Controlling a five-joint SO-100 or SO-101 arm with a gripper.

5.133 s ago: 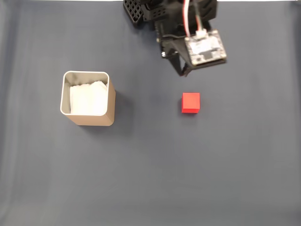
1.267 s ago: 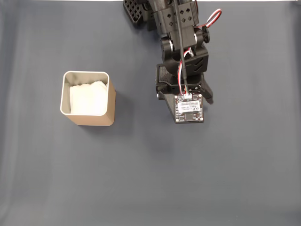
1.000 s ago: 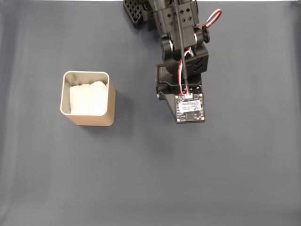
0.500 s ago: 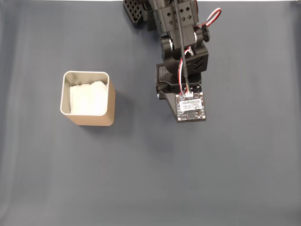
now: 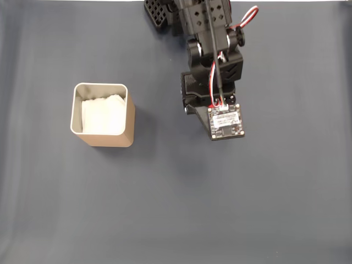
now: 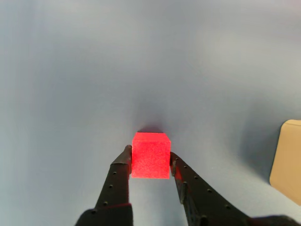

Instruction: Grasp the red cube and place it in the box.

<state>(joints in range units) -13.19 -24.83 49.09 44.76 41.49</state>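
Since half a second ago we see the arm (image 5: 212, 66) shift slightly, its camera board (image 5: 226, 122) now a touch further right in the fixed view. Our gripper (image 6: 149, 162) has its jaws closed on the cube (image 6: 150, 155), one finger (image 6: 120, 176) against each side, above the blue cloth (image 6: 94, 70). We see the box (image 5: 102, 115) well apart on the left in the fixed view, its tan wall at the right edge of the wrist view.

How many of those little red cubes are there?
1. The red cube sits between the gripper fingers in the wrist view, just above the dark cloth, with the box off to its right. In the fixed view the arm covers it; another could be hidden there.
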